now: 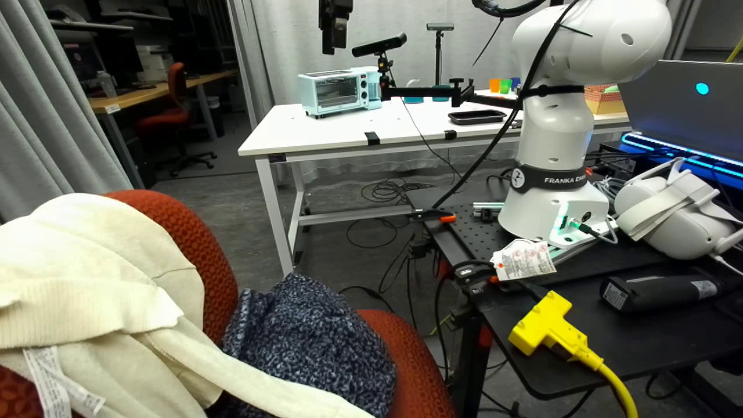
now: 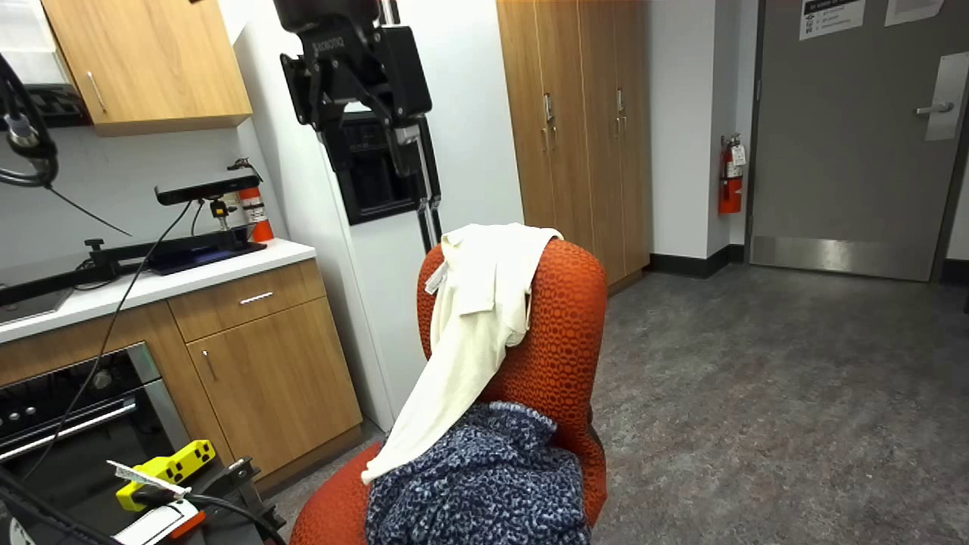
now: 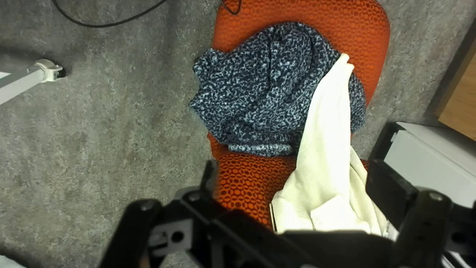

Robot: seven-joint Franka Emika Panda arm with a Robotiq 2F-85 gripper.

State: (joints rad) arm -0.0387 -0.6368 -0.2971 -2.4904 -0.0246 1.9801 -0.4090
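My gripper [image 2: 371, 157] hangs in the air above an orange chair [image 2: 564, 325], its fingers wide apart with nothing between them. A cream garment [image 2: 484, 303] is draped over the chair's backrest, one sleeve trailing down onto the seat. On the seat lies a crumpled dark blue speckled knit [image 2: 477, 484], partly under that sleeve. From above, in the wrist view, the cream garment [image 3: 327, 149] and the chair back [image 3: 245, 178] show between the open fingers, well below them. The knit [image 3: 260, 89] appears farther up that picture. Only part of the gripper [image 1: 329, 51] shows at the top of an exterior view.
A white table [image 1: 325, 130] bears a light blue toaster oven [image 1: 336, 93] and a black tray [image 1: 477, 117]. Beside the chair, the robot's black table [image 1: 580, 354] carries a yellow power splitter [image 1: 545, 325] and a white headset [image 1: 667, 215]. A wooden counter cabinet [image 2: 272, 363] and tall white unit stand behind.
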